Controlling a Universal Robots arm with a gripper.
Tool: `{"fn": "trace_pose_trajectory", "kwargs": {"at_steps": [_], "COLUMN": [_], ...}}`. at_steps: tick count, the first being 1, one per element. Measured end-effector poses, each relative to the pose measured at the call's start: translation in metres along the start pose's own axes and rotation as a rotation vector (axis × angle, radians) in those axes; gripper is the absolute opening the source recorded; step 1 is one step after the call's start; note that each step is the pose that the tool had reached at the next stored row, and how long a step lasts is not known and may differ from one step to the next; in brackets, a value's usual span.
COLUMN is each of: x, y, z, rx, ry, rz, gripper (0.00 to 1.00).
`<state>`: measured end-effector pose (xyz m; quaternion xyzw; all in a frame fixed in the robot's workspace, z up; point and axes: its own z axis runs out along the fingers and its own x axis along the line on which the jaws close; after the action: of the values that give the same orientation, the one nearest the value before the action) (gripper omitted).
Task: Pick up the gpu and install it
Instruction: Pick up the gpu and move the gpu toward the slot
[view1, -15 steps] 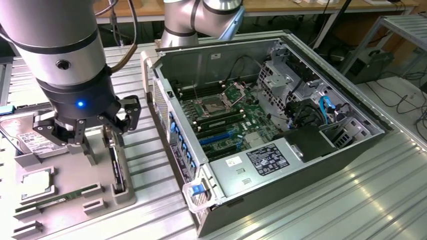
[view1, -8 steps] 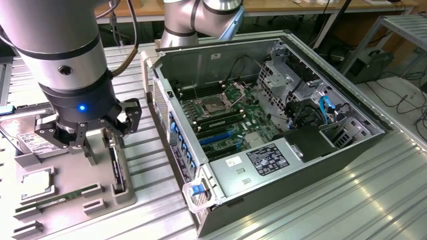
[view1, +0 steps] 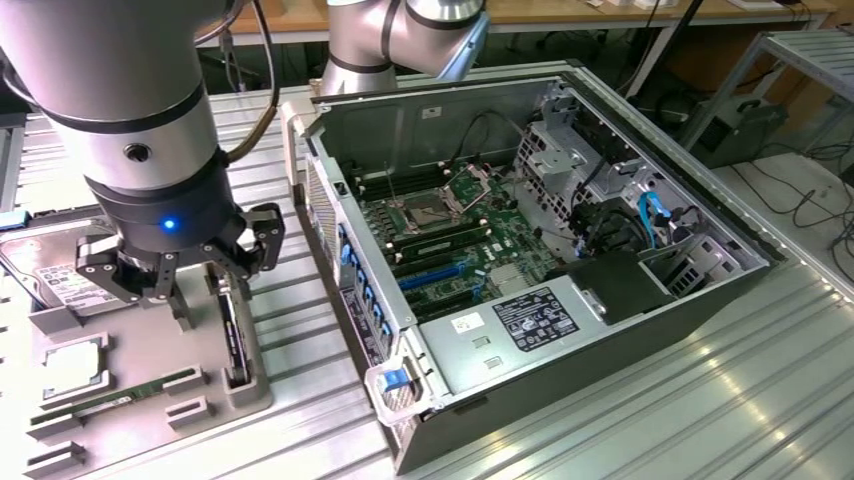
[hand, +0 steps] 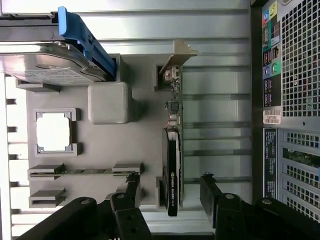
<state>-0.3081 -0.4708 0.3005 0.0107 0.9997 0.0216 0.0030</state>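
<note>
The gpu (hand: 172, 160) is a thin dark card standing on its long edge in a slot of the grey parts tray (hand: 145, 90), with its silver bracket (hand: 177, 55) at one end. In the exterior view the gpu (view1: 236, 345) sits at the tray's right side, close to the computer case. My gripper (hand: 170, 187) is open, and its two black fingers (hand: 207, 187) stand on either side of the card's end opposite the bracket, without touching it. Seen from the exterior view, the gripper (view1: 200, 300) hangs just above the card.
The open computer case (view1: 534, 250) lies at the exterior view's right, its motherboard (view1: 454, 240) exposed. The tray (view1: 147, 420) also holds a hard drive (hand: 45, 65) in a blue caddy, a square processor (hand: 52, 131), a memory stick (hand: 80, 171) and a grey block (hand: 109, 102).
</note>
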Motion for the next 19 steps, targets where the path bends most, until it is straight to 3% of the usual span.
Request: {"fn": "trace_pose_trajectory", "kwargs": {"at_steps": [19], "x": [-0.002], "y": [0.0027], "z": [0.0121], "rx": [-0.0007], "ry": [0.0001], "rz": [-0.002], "gripper": [0.6]}}
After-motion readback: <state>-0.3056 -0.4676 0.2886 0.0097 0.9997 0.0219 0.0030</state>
